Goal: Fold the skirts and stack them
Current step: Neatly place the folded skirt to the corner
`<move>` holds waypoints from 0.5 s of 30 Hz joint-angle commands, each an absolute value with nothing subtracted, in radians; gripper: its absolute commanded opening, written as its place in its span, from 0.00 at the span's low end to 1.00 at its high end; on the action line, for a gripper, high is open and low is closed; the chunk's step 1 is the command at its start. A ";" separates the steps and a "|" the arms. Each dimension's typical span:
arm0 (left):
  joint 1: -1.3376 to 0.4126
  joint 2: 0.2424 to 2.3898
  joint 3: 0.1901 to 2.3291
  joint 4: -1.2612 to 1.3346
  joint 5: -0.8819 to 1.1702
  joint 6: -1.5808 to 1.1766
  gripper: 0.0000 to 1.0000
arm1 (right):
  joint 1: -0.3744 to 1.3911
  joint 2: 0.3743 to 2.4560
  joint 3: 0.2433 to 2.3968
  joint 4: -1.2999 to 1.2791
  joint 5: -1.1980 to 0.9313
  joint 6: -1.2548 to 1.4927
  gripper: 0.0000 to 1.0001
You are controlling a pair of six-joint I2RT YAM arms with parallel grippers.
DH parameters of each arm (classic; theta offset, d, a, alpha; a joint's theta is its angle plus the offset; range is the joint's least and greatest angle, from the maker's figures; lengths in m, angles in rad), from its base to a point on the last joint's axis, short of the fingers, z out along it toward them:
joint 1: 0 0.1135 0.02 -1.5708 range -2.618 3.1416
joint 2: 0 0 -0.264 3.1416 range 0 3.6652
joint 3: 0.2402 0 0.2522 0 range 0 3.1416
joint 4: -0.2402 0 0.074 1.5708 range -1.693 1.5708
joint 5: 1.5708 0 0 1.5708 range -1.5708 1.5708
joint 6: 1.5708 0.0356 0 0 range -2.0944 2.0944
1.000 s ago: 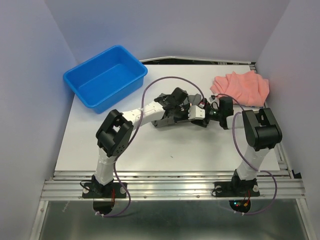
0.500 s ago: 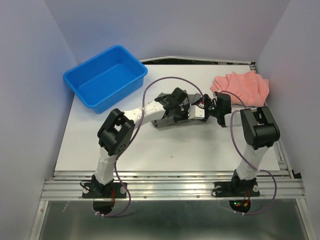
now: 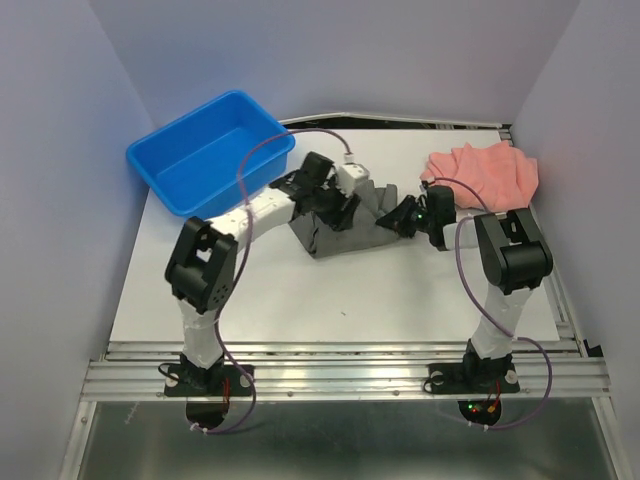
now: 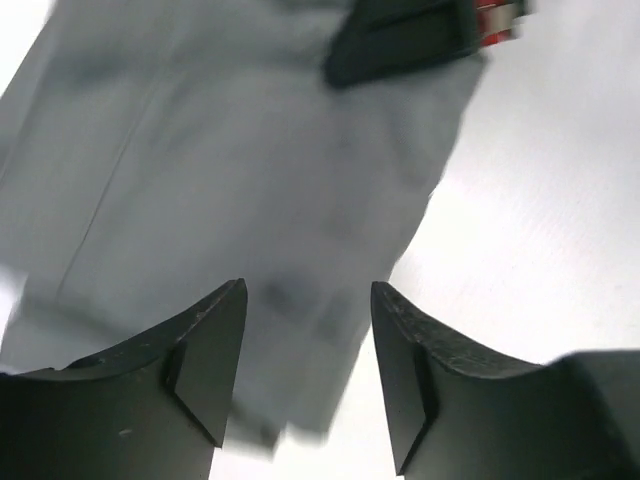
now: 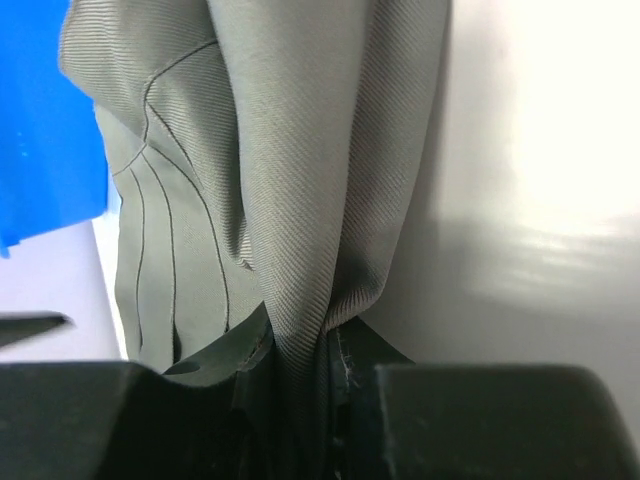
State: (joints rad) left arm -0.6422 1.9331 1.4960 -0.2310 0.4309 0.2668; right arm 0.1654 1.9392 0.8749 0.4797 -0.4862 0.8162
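The dark grey skirt [image 3: 352, 232] lies crumpled on the white table [image 3: 300, 290], mid-table. My left gripper [image 3: 335, 208] hovers over its left part, open, with nothing between the fingers [image 4: 212, 330]. In the left wrist view the grey skirt [image 4: 220, 170] lies blurred below the gripper [image 4: 308, 300]. My right gripper [image 3: 402, 218] is at the skirt's right edge, shut on a bunched fold of the grey skirt [image 5: 300, 200] that runs down into the gripper [image 5: 300, 400]. The salmon-pink skirt [image 3: 485, 175] lies heaped at the back right, apart from both grippers.
A blue plastic tub [image 3: 210, 150] stands at the back left, and its edge [image 5: 40, 120] shows in the right wrist view. The right gripper's dark body [image 4: 400, 40] shows at the top of the left wrist view. Purple walls enclose the table on three sides.
My left gripper has opened, let go of the grey skirt and swung back to the left. My right gripper has closed on the skirt's right edge.
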 commanded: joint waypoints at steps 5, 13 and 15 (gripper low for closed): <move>-0.477 1.631 1.206 -0.314 0.330 -0.288 0.79 | 0.175 1.890 0.968 0.374 -0.492 0.602 0.01; -0.463 1.643 1.080 -0.232 0.336 -0.546 0.98 | 0.175 1.873 1.012 0.249 -0.468 0.520 0.01; -0.468 1.683 1.112 -0.219 0.305 -0.575 0.98 | 0.175 1.870 1.032 0.224 -0.477 0.503 0.01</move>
